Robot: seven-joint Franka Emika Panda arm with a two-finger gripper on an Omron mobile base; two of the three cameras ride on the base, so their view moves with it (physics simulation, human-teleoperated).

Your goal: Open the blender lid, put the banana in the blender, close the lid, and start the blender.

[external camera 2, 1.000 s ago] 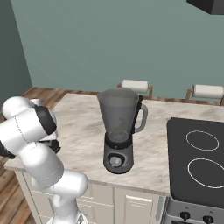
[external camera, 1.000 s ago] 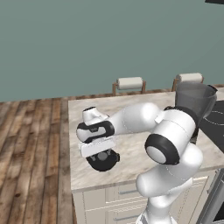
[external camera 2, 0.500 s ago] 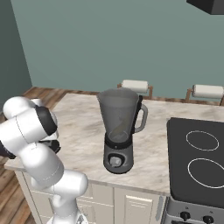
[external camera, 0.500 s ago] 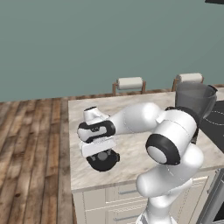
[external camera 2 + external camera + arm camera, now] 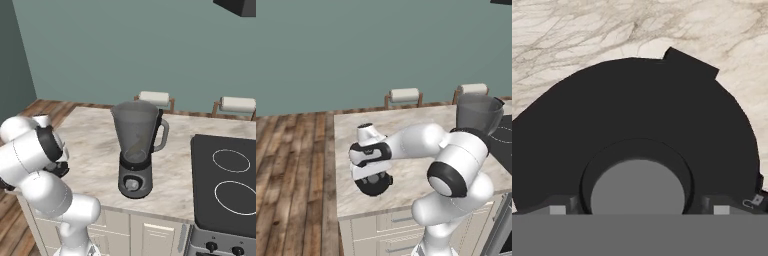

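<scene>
The gripper (image 5: 639,210) stands wide, its tips either side of the grey knob, over the blender lid (image 5: 637,130), which lies on the counter (image 5: 406,122) well apart from the blender (image 5: 136,150) (jar open). Banana, closing and starting remain.

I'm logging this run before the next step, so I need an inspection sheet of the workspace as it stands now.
Surface: marble counter, cooktop at its right end.
Job's things: blender upright mid-counter, jar mouth uncovered; lid lying flat on the counter near the left front edge; something pale shows inside the jar, too faint to call a banana.
Clutter: two chairs behind the counter.
Grippers: gripper directly over the lid, jaws wide either side of its knob.
Cables: nothing seen.
Surroundings: teal wall, wood floor, white cabinets below.
</scene>
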